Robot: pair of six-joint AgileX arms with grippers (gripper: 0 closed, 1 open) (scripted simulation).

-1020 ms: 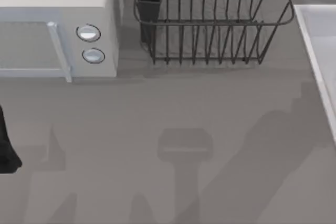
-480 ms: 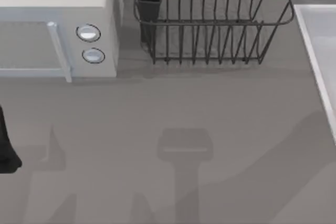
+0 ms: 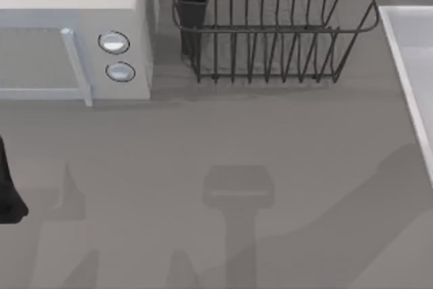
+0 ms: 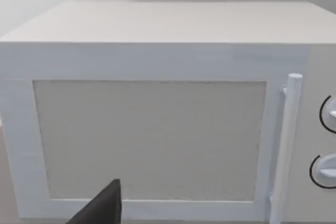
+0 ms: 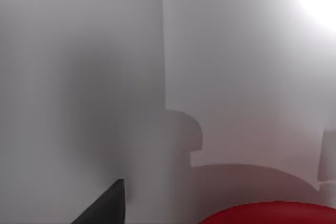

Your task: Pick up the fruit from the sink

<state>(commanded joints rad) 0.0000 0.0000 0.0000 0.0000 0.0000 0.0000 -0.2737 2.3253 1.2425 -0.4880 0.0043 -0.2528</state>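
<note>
The right wrist view looked into the sink (image 5: 105,77), where the fruit (image 5: 270,213) lay just beside one dark fingertip (image 5: 105,205); whether that claw was open could not be told. The top view showed the microwave (image 3: 74,32) and dish rack (image 3: 270,32). No writing was legible.
</note>
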